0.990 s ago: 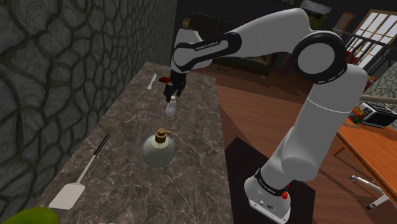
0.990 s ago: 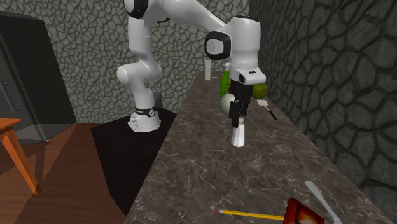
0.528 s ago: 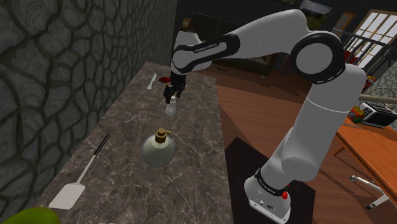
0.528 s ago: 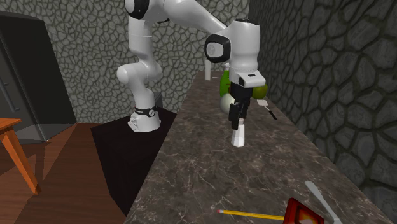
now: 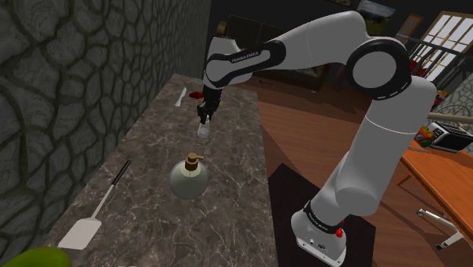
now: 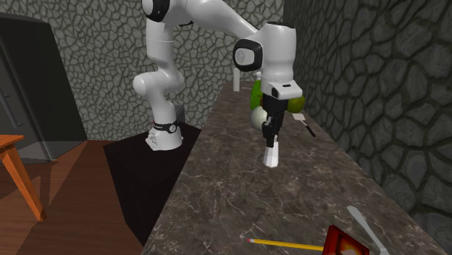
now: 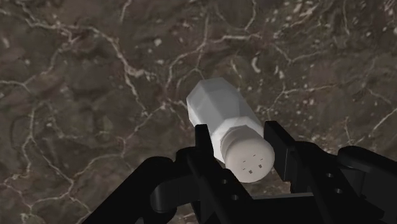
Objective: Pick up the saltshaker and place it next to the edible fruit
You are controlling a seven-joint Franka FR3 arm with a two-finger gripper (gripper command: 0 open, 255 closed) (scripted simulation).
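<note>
A small white saltshaker (image 5: 203, 133) (image 6: 271, 155) stands on the dark marble counter (image 5: 235, 190), leaning slightly. My black gripper (image 5: 203, 119) (image 6: 269, 138) reaches down onto it from above. In the wrist view the two fingers (image 7: 203, 147) press on either side of the shaker's perforated cap, and the saltshaker (image 7: 219, 109) body sticks out past them: the gripper (image 7: 239, 132) is shut on it. A green round fruit (image 5: 30, 258) (image 6: 298, 104) lies at the counter's near end in the shoulder view, partly behind the arm in the second exterior view.
A round soap dispenser (image 5: 189, 176) stands between shaker and fruit. A spatula (image 5: 95, 216) lies by the stone wall. At the counter's other end are a white spoon (image 5: 180, 96), a yellow pencil (image 6: 284, 245) and a red box (image 6: 344, 243).
The gripper dropped a little over the saltshaker, then its fingers closed from wide apart onto the cap. The shaker still stands on the counter.
</note>
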